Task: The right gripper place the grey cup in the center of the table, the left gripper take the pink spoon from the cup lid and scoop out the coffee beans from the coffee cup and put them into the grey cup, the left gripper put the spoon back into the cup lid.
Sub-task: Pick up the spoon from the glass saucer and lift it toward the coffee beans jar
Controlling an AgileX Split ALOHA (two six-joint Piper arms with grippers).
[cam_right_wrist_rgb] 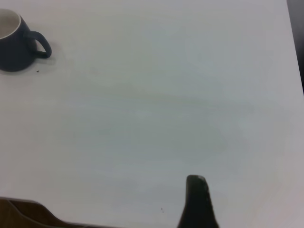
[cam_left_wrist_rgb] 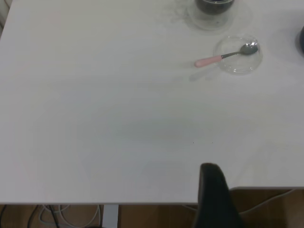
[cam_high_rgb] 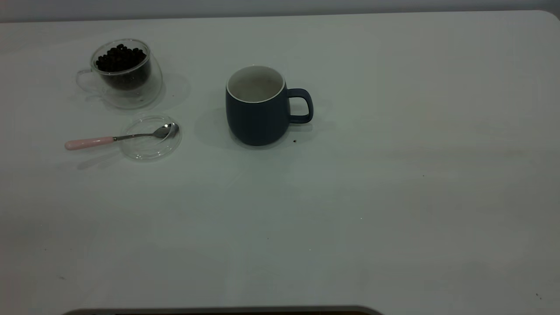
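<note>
Pink spoon (cam_high_rgb: 114, 138) lies handle-outward across the cup lid (cam_high_rgb: 151, 138), nearer the left hand (cam_left_wrist_rgb: 214, 190), whose grip state I can't tell.

Coffee cup (cam_left_wrist_rgb: 214, 9) cut off, top edge.

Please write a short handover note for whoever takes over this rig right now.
Left gripper: back at the near table edge, holding nothing.
Right gripper: likewise back near the edge, holding nothing.
Grey cup stands upright near mid-table; no beans show inside.
Pink spoon rests with its bowl in the cup lid, handle sticking out over the rim.
Coffee cup behind the lid holds coffee beans.
Left: take the spoon, scoop, return it.
</note>
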